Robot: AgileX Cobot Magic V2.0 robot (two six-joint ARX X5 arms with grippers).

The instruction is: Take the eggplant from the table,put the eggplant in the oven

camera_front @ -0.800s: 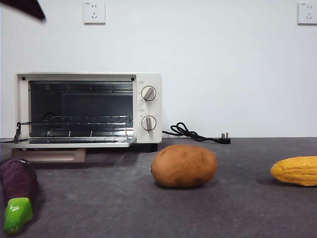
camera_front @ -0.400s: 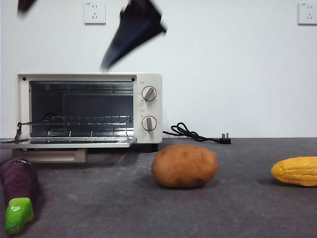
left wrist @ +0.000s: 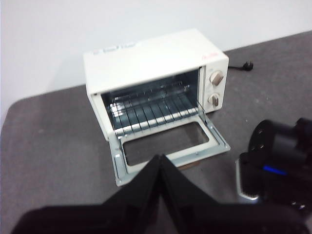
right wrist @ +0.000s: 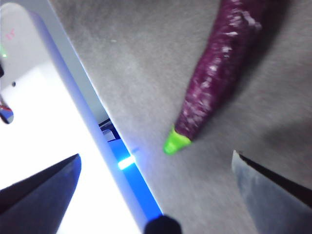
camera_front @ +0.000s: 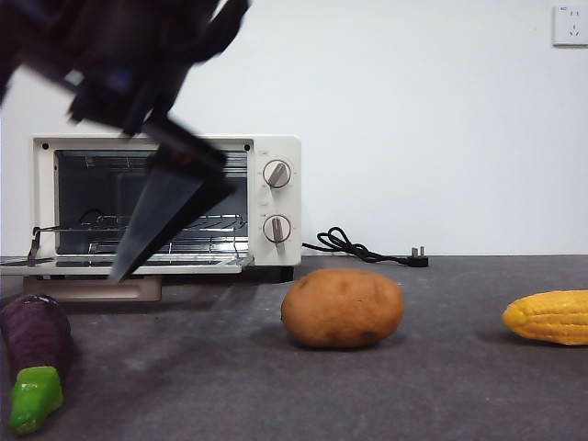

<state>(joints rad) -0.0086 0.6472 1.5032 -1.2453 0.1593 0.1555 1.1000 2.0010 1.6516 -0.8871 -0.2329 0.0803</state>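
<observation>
The dark purple eggplant (camera_front: pixel 35 335) lies at the near left of the table (camera_front: pixel 441 386), its green stem cap (camera_front: pixel 35 397) pointing to the front. My right gripper (camera_front: pixel 138 248) comes down large and blurred in front of the oven (camera_front: pixel 276 197), its tip above and right of the eggplant. In the right wrist view the gripper (right wrist: pixel 156 155) is open, with the eggplant (right wrist: pixel 219 73) a short way beyond the jaws and untouched. The oven (left wrist: pixel 156 53) has its door (left wrist: pixel 165 146) folded down, showing the wire rack. My left gripper (left wrist: pixel 160 161) hangs shut and empty, high in front of the oven.
A brown potato (camera_front: pixel 342 308) sits mid-table and a yellow corn cob (camera_front: pixel 548 317) at the right edge. The oven's black cord and plug (camera_front: pixel 354 246) lie against the back wall. The right arm's body (left wrist: pixel 280 161) shows beside the oven door.
The dark arm has swung down from the top of the view to the left, in front of the oven and toward the eggplant. The eggplant, potato and corn have stayed put.
</observation>
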